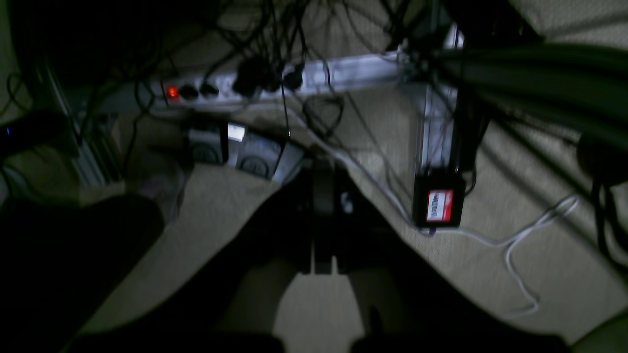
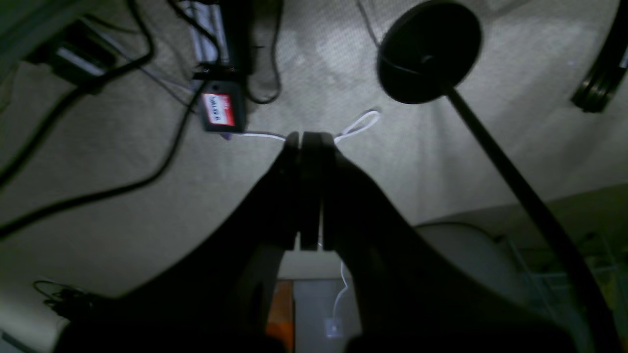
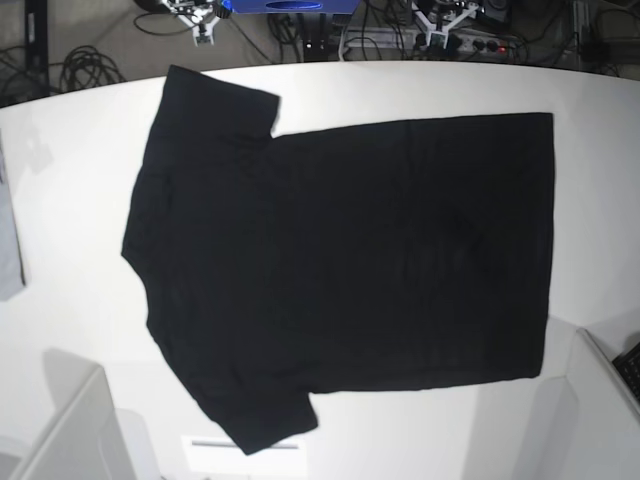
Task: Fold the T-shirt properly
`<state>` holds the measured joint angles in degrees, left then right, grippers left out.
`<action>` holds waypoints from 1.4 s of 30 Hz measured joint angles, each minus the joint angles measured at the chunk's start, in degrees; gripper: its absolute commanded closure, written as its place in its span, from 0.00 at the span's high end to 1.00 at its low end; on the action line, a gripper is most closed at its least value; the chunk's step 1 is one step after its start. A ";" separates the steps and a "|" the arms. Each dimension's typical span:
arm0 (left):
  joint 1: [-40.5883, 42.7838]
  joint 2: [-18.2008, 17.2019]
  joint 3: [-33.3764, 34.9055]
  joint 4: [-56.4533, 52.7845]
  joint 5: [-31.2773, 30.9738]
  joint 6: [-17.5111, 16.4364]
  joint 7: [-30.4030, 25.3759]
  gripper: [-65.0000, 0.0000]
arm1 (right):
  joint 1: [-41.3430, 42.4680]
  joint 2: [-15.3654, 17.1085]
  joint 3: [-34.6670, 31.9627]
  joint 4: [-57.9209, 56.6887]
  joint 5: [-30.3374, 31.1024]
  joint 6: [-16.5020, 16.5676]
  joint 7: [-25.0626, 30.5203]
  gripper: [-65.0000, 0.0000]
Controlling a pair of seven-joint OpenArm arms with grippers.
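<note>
T-shirt (image 3: 350,260) lies flat, plain side up, across the table (image 3: 80,180); left gripper (image 1: 323,196) and right gripper (image 2: 310,147) are closed, empty (off-table), so open before pinching a sleeve edge.

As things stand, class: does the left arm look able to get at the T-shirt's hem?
Probably yes. The T-shirt lies flat and uncovered on the table, hem on that arm's side. The shut left claw hangs over the floor, so it must swing in first.
</note>
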<state>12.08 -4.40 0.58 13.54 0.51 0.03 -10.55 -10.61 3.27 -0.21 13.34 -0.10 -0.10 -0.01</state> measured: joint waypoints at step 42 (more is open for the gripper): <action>39.30 -9.11 -0.63 68.96 -0.57 0.02 1.09 0.00 | -37.22 -7.61 23.56 73.61 0.26 0.09 -16.52 0.00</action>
<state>51.37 -13.52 -0.05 82.50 -0.05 0.05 -9.45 -47.83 -4.34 23.35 86.96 0.16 -0.01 -16.53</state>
